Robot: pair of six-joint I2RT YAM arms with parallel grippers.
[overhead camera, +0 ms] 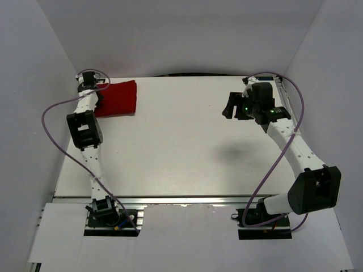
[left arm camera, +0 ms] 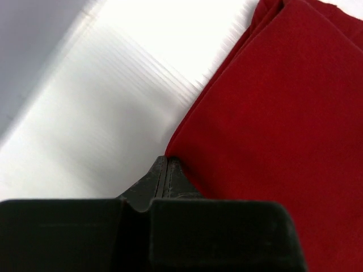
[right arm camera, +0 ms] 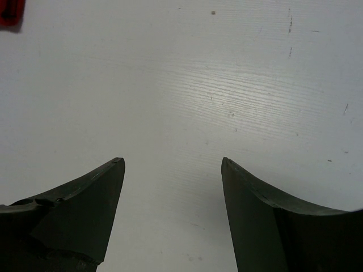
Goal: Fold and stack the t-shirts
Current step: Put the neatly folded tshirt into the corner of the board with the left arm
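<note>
- Top external view: the t-shirt point(overhead camera: 116, 98) lies at the far left corner of the tabletop point(overhead camera: 181, 147). It is bright red and folded to a small, almost rectangular packet.
- On the left wrist view the red cloth fills the right half of the picture. It lies flat, and near the upper edge I can see several layers of cloth one over another.
- The left claw point(left arm camera: 165, 161) is at the left edge of the t-shirt. Its two fingers point(left arm camera: 156, 181) are pressed together with no gap between them, and their tips touch the near corner of the cloth. I cannot tell if any cloth is caught between them.
- The left arm point(overhead camera: 85, 130) reaches along the left side of the tabletop to that corner.
- The right claw point(right arm camera: 173, 161) is spread wide and holds nothing. Between its dark fingers point(right arm camera: 85, 215) only white tabletop shows.
- This claw hangs over the far right part of the tabletop, well apart from the t-shirt. On the right wrist view only a small red piece of cloth shows, in the upper left corner.
- A purple cable point(overhead camera: 54, 110) runs along each arm.
- White walls point(overhead camera: 34, 85) stand around the tabletop.
</note>
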